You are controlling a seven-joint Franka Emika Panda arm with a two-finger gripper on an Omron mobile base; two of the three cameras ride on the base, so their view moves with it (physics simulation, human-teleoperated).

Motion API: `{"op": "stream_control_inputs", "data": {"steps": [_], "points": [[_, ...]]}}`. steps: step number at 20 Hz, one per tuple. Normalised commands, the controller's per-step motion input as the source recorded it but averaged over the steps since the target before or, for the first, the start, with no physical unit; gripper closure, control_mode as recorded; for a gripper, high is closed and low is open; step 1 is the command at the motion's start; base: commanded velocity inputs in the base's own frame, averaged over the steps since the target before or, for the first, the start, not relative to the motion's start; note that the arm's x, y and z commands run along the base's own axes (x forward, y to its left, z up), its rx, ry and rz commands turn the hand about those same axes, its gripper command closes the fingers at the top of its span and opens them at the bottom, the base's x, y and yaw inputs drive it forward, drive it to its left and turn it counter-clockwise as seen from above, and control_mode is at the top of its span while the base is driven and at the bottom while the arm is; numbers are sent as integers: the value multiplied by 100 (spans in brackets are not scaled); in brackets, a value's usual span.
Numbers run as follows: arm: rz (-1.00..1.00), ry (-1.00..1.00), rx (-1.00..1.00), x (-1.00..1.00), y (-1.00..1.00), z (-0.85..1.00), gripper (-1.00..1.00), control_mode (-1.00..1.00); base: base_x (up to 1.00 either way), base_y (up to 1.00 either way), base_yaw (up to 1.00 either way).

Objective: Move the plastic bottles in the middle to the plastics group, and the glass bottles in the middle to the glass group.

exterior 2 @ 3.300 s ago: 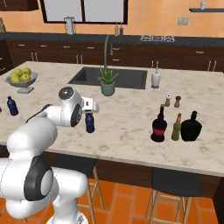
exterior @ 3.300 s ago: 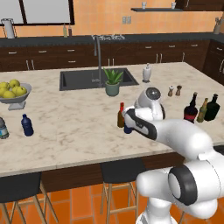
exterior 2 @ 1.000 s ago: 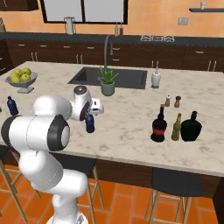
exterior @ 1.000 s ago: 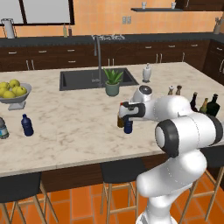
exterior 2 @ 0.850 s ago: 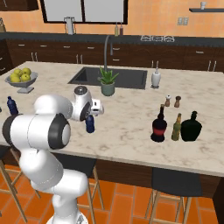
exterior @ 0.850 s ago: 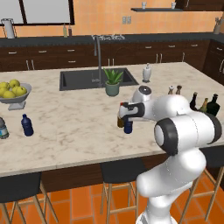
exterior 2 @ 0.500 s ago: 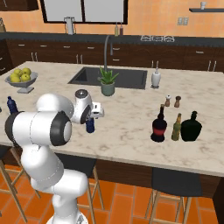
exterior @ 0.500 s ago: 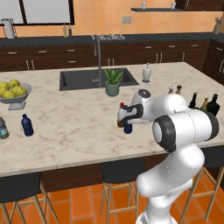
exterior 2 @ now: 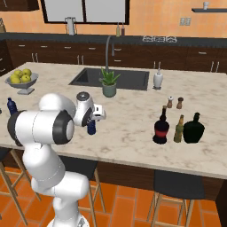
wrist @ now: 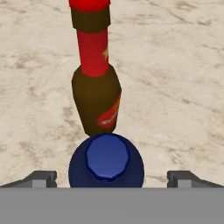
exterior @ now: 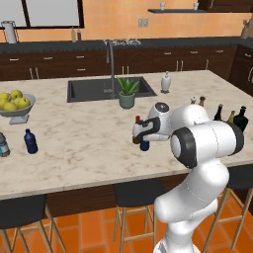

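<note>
In the hand view the small dark blue plastic bottle (wrist: 106, 162) stands upright between my gripper's (wrist: 112, 178) two wide-apart fingertips, with a gap on each side. Just beyond it stands the slim brown glass bottle (wrist: 96, 99) with a red cap. From the base, the open gripper (exterior: 140, 138) hangs over the blue bottle (exterior: 144, 145) mid-counter, and the brown bottle's cap (exterior: 137, 119) pokes up behind the hand. The round black bottle with a red label (exterior 2: 161, 128) stands beside the amber bottle (exterior 2: 179, 129) and the green-black bottle (exterior 2: 193, 128). Far left are another blue bottle (exterior: 30, 142) and a greyish clear bottle (exterior: 2, 146).
Salt and pepper shakers (exterior 2: 174, 102) stand behind the glass group. A potted plant (exterior: 127, 94) and a sink (exterior: 94, 90) lie behind the gripper, with a white dispenser (exterior: 166, 83) to their right. A fruit bowl (exterior: 15, 105) sits far left. Stools stand under the counter's near edge.
The hand has come down a little over the blue bottle, and its fingers now flank it. The jaws have stayed open. The bottles have not moved.
</note>
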Motion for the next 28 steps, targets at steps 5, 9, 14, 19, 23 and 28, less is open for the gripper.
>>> {"op": "stream_control_inputs", "data": {"steps": [5,9,14,19,23,28], "points": [[0,0,0,5,5,-4,-100,-100,0,0,0],[0,0,0,0,0,0,100,-100,0,0,0],[0,-1,0,0,-1,0,100,-100,0,0,0],[1,-10,0,-38,2,24,100,-100,0,0,0],[10,0,0,-58,38,28,100,-100,0,0,0],[9,-5,1,-26,46,32,100,-100,0,0,0]]}}
